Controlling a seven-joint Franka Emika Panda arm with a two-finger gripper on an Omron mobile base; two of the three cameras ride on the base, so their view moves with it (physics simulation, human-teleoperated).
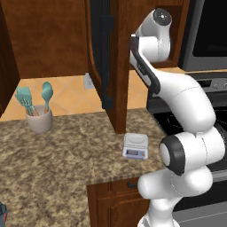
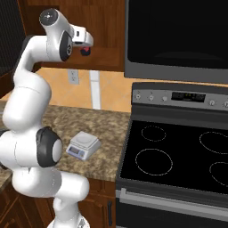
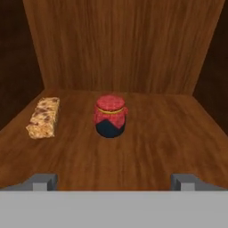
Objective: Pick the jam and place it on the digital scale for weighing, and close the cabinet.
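Gripper (image 3: pixel 114 181) spread wide, empty | jam (image 3: pixel 110 116) straight ahead on cabinet (image 1: pixel 117 57) shelf, untouched, snack bar (image 3: pixel 43 117) to its left | digital scale (image 1: pixel 135 146) bare on bench below | pick, weighing, door closing all remain

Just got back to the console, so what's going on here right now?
The arm is reaching up into the open cabinet, with the gripper open and lined up on the jam. The jar stands upright on the shelf, a short way ahead of the fingertips and not yet held; a snack bar lies apart from it to one side. The digital scale sits bare on the counter beside the stove. The cabinet door is open.
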